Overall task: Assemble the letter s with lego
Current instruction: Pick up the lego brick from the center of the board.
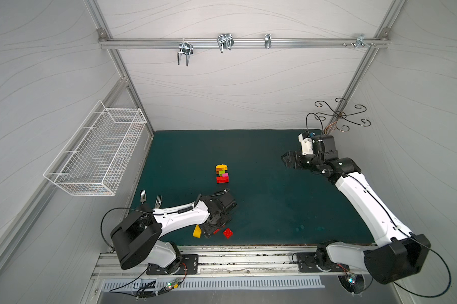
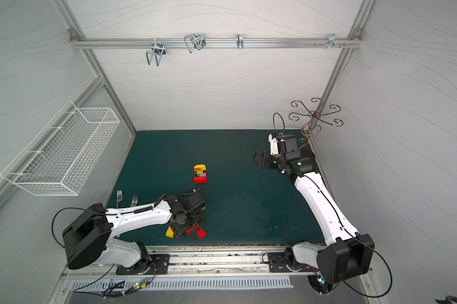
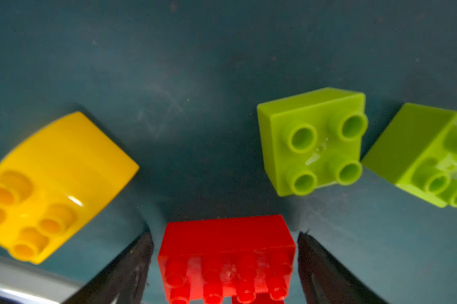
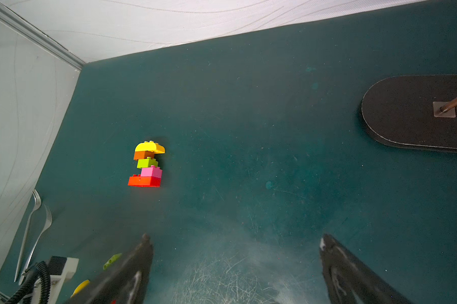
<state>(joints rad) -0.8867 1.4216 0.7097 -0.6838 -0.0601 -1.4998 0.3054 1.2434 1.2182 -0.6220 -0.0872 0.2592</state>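
Teal mat (image 3: 195, 79): left fingers (image 3: 127, 268) flank red brick (image 3: 226, 244), narrowly apart.

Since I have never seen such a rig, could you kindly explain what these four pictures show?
This is a robot with two arms, each ending in a two-fingered gripper. Two pictures come from two overhead cameras and show the whole scene; the others come from a camera on each wrist, close up. On the green mat rests a part-built lego piece of red, pink, lime, orange-brown and yellow bricks. Nearer the arms lie two forks and a red square brick; a hook stand occupies a far corner and a wire basket hangs on a wall. The left gripper is open around a red oblong brick, seemingly not yet gripping it, with a yellow brick and two lime bricks nearby. The right gripper is open and holds nothing.
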